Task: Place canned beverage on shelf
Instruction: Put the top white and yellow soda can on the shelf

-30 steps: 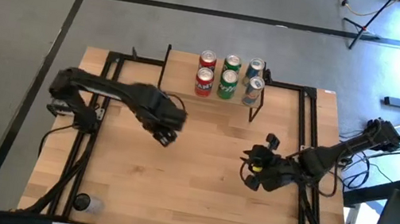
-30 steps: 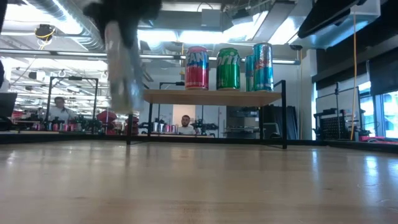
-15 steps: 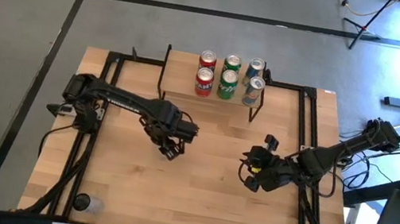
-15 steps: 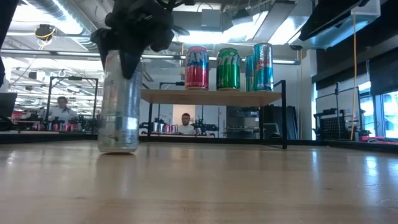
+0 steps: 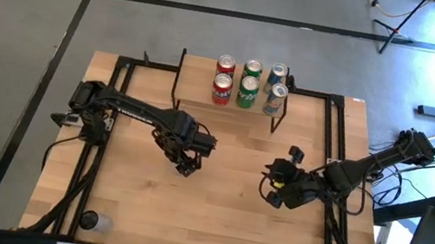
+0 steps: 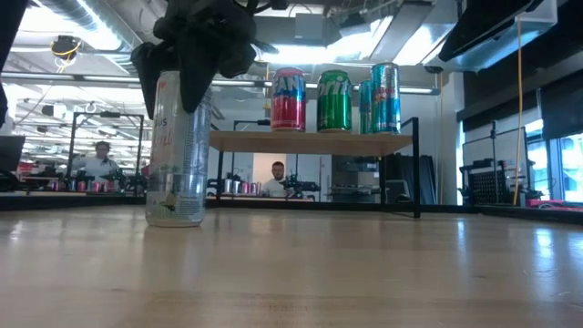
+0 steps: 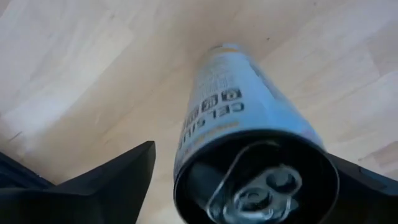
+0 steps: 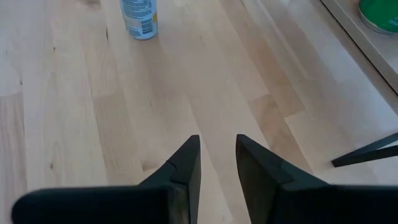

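Left tool (image 6: 187, 55) apparently straddles upright can (image 6: 177, 150) on table (image 6: 364, 273).

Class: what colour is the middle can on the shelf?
Green, clearest in the low view.

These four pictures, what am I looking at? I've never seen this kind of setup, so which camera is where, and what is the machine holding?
It is a robot with two dark arms at a wooden table. One picture looks straight down from above, one looks level across the tabletop, and two come from cameras on the arms' wrists. At the table's far edge stands a low shelf carrying six drink cans. The left gripper is around the top of a silver can standing upright on the table, mid-table in front of the shelf. The right gripper waits off to the right, holding nothing, its fingers slightly apart. People sit in the room behind.
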You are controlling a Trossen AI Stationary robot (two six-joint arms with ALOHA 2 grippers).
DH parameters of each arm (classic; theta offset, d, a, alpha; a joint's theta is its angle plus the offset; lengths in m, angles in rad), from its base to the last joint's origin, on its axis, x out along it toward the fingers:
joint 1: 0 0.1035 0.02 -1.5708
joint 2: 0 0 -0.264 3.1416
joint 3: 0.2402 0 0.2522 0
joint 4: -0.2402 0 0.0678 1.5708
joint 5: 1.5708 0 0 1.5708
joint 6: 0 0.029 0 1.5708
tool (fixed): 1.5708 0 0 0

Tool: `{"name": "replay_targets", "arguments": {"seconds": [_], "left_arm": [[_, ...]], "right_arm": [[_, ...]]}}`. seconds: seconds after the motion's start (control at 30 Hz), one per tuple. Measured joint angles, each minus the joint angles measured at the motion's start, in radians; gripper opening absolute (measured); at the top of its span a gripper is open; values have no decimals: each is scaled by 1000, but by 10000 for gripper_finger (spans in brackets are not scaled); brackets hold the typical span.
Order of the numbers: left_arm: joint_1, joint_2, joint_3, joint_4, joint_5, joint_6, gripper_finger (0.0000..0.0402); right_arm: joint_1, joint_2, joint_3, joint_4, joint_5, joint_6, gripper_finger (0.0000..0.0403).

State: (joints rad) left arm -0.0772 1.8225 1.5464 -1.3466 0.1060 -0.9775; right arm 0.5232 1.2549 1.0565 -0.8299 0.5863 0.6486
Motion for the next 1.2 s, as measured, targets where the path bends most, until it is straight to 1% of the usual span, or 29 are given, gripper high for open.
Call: {"name": "replay_targets", "arguments": {"seconds": [0.13, 0.33, 0.53, 0.67, 0.73, 0.77, 0.83, 0.93, 1.03, 1.13, 1.2], "left_arm": [[0, 0, 35, -10, 36, 28, 359], [0, -1, 144, -95, 20, 136, 361], [-18, -20, 248, -177, -61, 324, 361], [-31, -96, 259, -167, -118, 458, 361], [-44, -141, 258, -160, -164, 524, 361], [-48, -158, 256, -157, -168, 547, 361], [-50, -189, 256, -156, -158, 558, 361], [-48, -213, 255, -105, -148, 483, 361], [-48, -216, 255, -48, -168, 424, 361], [-51, -213, 254, -24, -163, 438, 361], [-54, -212, 254, -21, -153, 478, 361]], "right_arm": [[0, 0, 0, -2, 6, 0, 88], [0, 0, 0, -11, 5, -1, 88], [0, 0, 0, -20, -32, 0, 88], [0, 0, 0, -39, -60, 16, 88], [0, 0, 0, -50, -66, 29, 88], [0, 0, 0, -55, -67, 33, 88], [0, 0, 0, -62, -70, 44, 88], [0, 0, 0, -62, -75, 52, 88], [0, 0, 0, -60, -71, 52, 88], [0, 0, 0, -55, -61, 53, 88], [0, 0, 0, -52, -57, 53, 88]]}}
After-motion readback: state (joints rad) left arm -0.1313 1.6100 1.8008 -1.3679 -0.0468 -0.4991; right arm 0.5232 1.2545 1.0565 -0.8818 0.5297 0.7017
